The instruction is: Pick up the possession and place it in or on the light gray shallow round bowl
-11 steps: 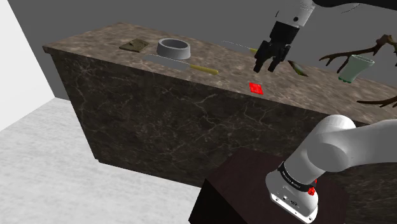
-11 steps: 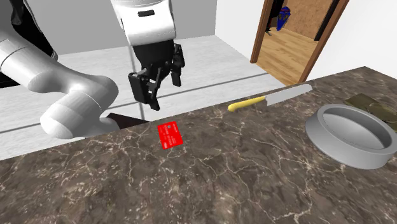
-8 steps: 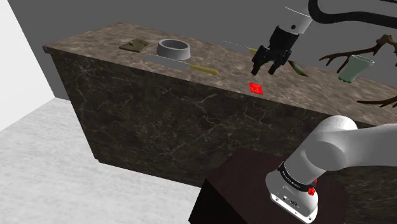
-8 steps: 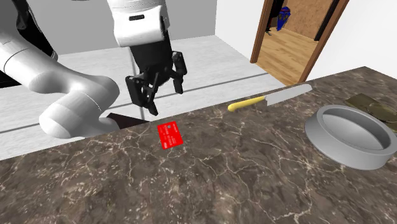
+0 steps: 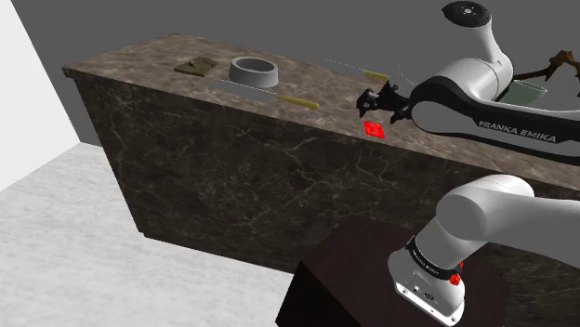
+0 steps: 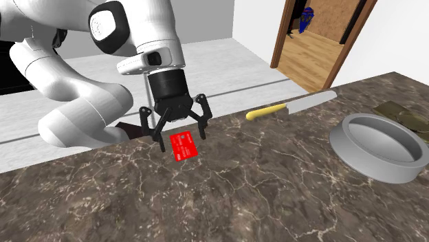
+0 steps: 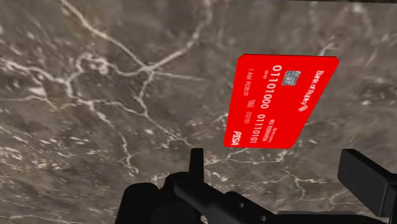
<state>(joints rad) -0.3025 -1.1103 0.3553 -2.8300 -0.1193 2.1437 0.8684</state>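
The red bank card (image 6: 184, 146) lies flat near the edge of the dark marbled counter (image 6: 275, 199), unmoved. The black gripper (image 6: 177, 127), well above it a moment ago, now hangs just over the card, fingers spread wide and empty, the arm folded low. A grasp looks close. The light gray bowl (image 6: 375, 167) waits well apart, beyond a yellow-handled knife (image 6: 292, 106).

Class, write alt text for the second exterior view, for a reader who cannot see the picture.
The robot's open black hand hangs close over a red bank card lying flat on a dark marbled counter. To that view's right lie a yellow-handled knife and a grey shallow round bowl.
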